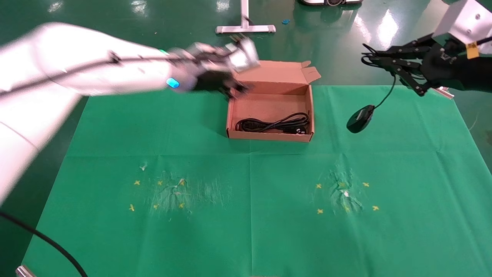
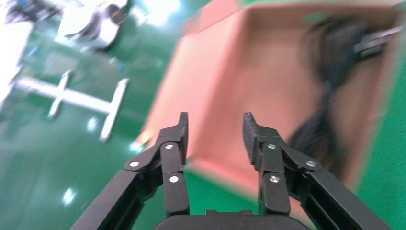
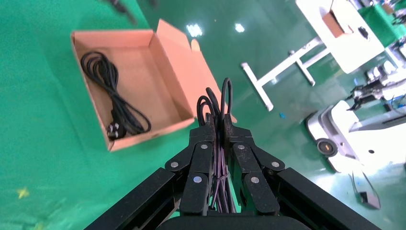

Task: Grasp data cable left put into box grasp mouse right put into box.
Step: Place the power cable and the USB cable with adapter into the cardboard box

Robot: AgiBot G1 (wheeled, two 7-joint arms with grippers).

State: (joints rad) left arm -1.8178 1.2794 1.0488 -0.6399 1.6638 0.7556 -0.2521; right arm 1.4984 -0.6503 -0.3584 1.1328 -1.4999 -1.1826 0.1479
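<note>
the data cable [image 1: 275, 125] lies coiled inside the box [image 1: 269, 135] at 12 o'clock on the counter [image 1: 115, 127]. left hand [image 2: 214, 132], fingers apart and empty, hovers at the box's 9 o'clock edge. right wrist view shows the right hand [image 3: 218, 125] clamped on the bundled cord; the mouse [image 1: 360, 119] dangles at 2 o'clock

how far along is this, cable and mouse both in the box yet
Half done. The data cable already lies inside the box, and the left pincer is open and empty by the box's left end. In hand: the right pincer is shut on the mouse's cord, with the mouse dangling right of the box. Left: lowering it in.
</note>
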